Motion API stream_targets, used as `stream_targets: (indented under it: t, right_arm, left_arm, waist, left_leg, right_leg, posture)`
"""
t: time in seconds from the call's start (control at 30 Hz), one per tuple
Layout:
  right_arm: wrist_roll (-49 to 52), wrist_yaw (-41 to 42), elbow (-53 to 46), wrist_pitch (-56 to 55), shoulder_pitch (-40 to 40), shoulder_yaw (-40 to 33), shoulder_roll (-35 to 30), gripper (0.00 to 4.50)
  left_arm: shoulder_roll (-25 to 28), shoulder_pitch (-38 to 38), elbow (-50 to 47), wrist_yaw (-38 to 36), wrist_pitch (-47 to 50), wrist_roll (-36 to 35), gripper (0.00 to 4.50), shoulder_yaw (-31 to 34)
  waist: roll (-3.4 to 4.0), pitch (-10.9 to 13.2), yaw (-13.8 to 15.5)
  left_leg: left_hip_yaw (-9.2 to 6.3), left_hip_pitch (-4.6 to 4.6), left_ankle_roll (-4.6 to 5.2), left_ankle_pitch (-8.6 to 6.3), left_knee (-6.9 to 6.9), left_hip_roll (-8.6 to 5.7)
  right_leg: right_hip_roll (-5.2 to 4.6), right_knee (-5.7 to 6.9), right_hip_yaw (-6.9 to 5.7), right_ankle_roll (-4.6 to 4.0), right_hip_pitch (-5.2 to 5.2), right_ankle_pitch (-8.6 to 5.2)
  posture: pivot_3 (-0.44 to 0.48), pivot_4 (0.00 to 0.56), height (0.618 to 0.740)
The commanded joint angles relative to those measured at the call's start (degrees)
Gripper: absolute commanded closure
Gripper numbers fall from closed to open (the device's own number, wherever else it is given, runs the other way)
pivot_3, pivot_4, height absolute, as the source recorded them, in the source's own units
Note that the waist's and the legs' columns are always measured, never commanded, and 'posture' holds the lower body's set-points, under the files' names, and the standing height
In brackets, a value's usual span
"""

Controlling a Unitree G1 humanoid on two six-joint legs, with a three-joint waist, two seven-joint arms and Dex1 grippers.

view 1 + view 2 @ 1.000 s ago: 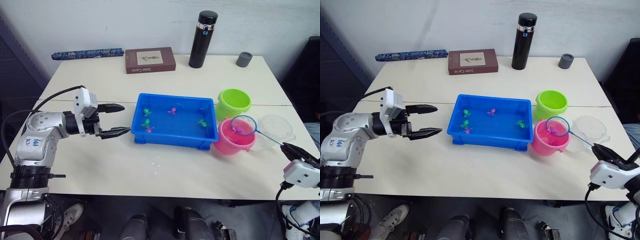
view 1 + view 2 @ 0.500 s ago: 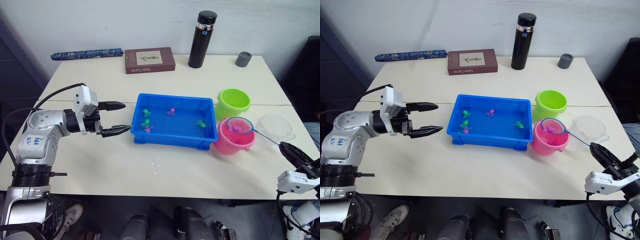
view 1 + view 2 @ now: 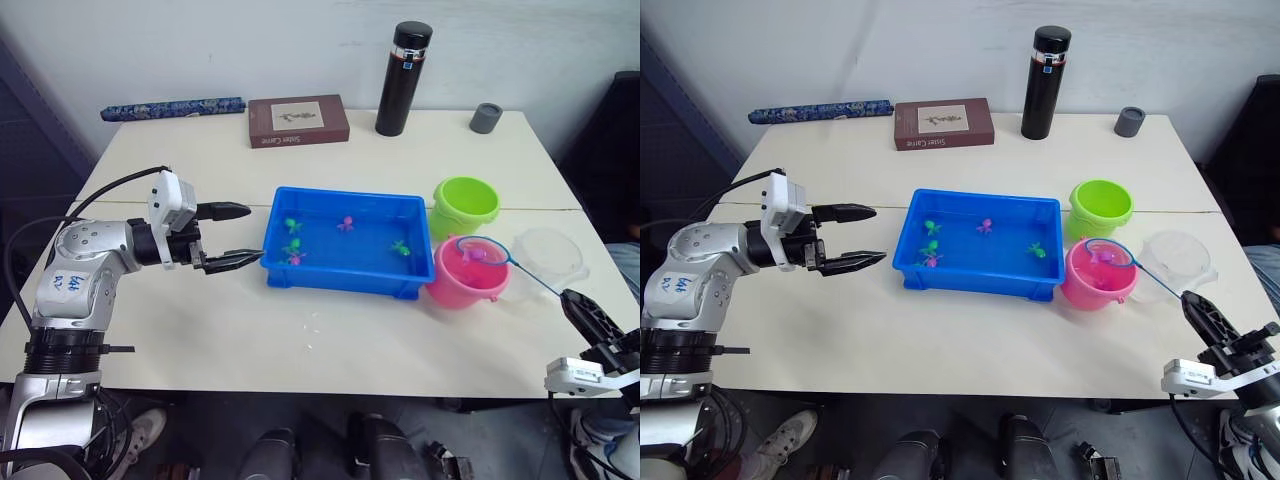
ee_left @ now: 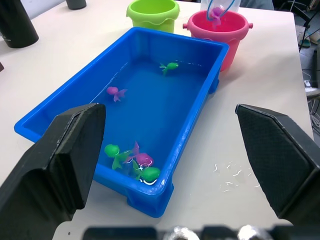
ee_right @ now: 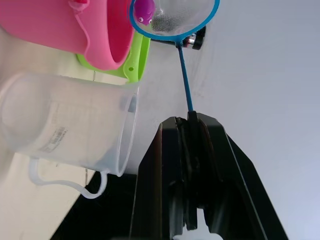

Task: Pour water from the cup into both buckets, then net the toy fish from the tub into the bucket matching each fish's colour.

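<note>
At the left of the head view, the left gripper [image 3: 232, 236] hovers with fingers spread apart and empty, just beside the blue tub [image 3: 342, 276]. Green and pink toy fish [image 4: 119, 92] float inside it. Right of centre, the lime bucket [image 3: 467, 204] sits behind the pink bucket [image 3: 458, 289]; the net [image 3: 482, 251], holding a pink fish [image 5: 144, 9], hangs above the pink one. Farther right stands the clear cup [image 3: 550, 253]. At lower right, the right gripper [image 3: 584, 312] is clamped on the net's handle.

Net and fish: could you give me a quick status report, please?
Right hand shut on net handle, pink fish in mesh over pink bucket. Left hand open beside tub. Nothing blocking.
</note>
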Motion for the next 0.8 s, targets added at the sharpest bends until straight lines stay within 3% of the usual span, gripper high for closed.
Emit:
stream_targets:
  t: [0.03, 0.8]
  right_arm:
    - [-1.5, -4.5, -2.1, 2.6, 0.8, -0.3, -0.4, 4.50]
    - [-12.1, -19.0, -2.1, 17.6, 1.9, 5.7, -4.3, 4.50]
  left_arm:
    - [0.0, 0.0, -0.6, 0.1, -0.9, 0.2, 0.03, 0.7]
    - [0.1, 1.0, -1.6, 1.1, -1.0, 0.0, 0.03, 1.1]
  waist:
    - [0.00, 0.0, 0.0]
    - [0.00, 0.0, -0.1]
  left_leg:
    - [0.00, 0.00, -0.01, 0.00, 0.00, 0.01]
    - [0.05, 0.01, -0.01, 0.00, 0.00, 0.01]
  right_leg:
    - [0.01, 0.00, 0.00, 0.00, 0.00, 0.00]
    - [0.07, 0.01, 0.08, -0.01, 0.00, 0.00]
  posture:
    - [0.000, 0.150, 0.739]
    - [0.000, 0.150, 0.739]
